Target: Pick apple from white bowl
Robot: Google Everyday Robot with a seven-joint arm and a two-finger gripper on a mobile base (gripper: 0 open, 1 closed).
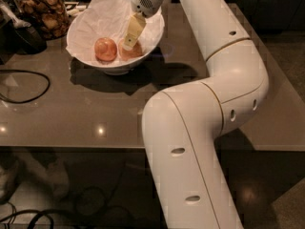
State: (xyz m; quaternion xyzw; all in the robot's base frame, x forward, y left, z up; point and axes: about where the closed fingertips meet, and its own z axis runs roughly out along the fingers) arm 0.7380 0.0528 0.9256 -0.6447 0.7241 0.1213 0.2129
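Item list, left to right.

1. Black cable (pixel 28 87): looped on the left part of the brown table (pixel 81 120).
2. Dark object (pixel 29 37): at the far left edge, just in front of the jar; kind not identifiable.
3. Glass jar of brown snacks (pixel 42 11): upright at the far left corner, near the bowl's left rim.
4. White bowl (pixel 114 68): stands on the table at the far side, wide flaring rim, lined with crumpled white paper (pixel 102 18) that rises above the rim at the back.
5. Redder apple (pixel 106 49): in the bowl, left of centre, on the paper.
6. Apple (pixel 137 51): paler, yellow-orange; in the bowl just right of the redder one, partly covered by the gripper.
7. Gripper (pixel 129 43): lowered into the bowl from above, its yellowish tip at the paler apple's upper left side. Whether it is apart, together or clamped cannot be told.
8. White arm (pixel 214 85): runs from the gripper back over the table's right half, bends, and drops to the lower foreground.
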